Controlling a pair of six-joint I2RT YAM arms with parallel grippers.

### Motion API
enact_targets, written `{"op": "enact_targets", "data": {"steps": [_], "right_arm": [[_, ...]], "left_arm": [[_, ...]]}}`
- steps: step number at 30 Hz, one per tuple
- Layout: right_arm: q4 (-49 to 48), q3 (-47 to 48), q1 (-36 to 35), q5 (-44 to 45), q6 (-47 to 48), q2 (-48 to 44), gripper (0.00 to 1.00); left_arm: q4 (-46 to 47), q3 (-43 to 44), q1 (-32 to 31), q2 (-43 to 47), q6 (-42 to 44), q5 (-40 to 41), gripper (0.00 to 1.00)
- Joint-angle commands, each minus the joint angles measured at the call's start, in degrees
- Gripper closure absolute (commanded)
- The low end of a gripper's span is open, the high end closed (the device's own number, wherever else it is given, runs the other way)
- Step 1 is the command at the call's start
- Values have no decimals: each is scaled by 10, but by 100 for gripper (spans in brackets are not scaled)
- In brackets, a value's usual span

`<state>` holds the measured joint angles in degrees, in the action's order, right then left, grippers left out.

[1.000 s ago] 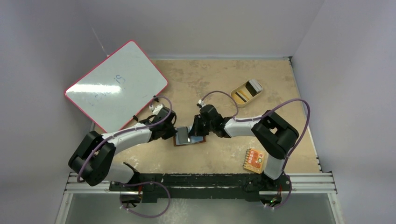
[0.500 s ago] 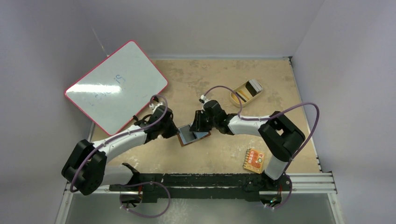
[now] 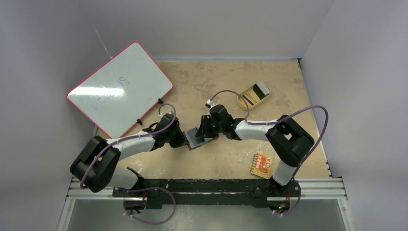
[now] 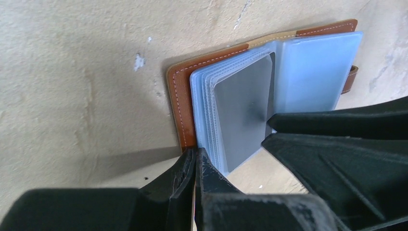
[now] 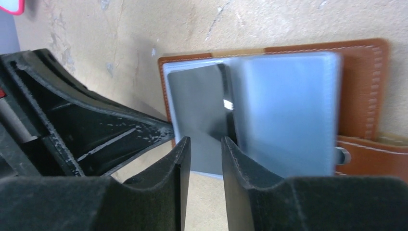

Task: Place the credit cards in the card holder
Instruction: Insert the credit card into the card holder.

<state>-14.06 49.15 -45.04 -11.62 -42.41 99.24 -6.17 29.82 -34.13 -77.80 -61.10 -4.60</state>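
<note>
The brown card holder lies open on the table, about midway between its left and right edges and nearer the near edge than the far one, with its bluish clear pockets fanned up. One black credit card sits inside a pocket on the holder's left half, showing dark through the plastic.

My left gripper is clenched, fingers pressed flat together, with the tips at the holder's left edge where leather meets pockets. Whether they pinch the cover there I cannot tell.

My right gripper faces it from the other side, fingers parted a little and released — nothing sits between them. They stand just over the edge of the pocket that holds the card. The two grippers nearly meet above the holder.

More cards lie in a tan oval dish toward the far right corner. An orange-red spiral-bound notebook lies by the near right corner — well apart from the holder. A red-rimmed whiteboard overhangs the table's left edge.
</note>
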Motion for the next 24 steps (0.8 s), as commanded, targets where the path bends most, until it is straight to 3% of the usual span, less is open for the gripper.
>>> {"op": "enact_targets", "data": {"steps": [1, 3, 7, 12, 15, 17, 22, 24], "right_arm": [[-41, -7, -18, -30, -17, 5, 70], [-73, -11, -23, -52, -30, 13, 78], [-91, -14, -30, -59, -50, 23, 80], [-31, -7, -30, -25, -32, -16, 71], [21, 10, -29, 39, -14, -43, 67], [51, 17, -29, 71, 3, -50, 72], [114, 37, -29, 135, 43, -49, 99], [128, 43, -29, 152, 55, -45, 100]], "left_arm": [[46, -14, 2, -18, -13, -8, 100], [45, -16, 2, -19, -14, -3, 100], [41, -14, 2, -20, -13, 2, 100], [13, -1, 3, -14, 0, 19, 100], [7, 3, 2, -14, 4, 23, 100], [6, 4, 2, -14, 4, 24, 100], [-2, 8, 2, -11, 6, 28, 100], [-2, 7, 2, -10, 6, 30, 100]]}}
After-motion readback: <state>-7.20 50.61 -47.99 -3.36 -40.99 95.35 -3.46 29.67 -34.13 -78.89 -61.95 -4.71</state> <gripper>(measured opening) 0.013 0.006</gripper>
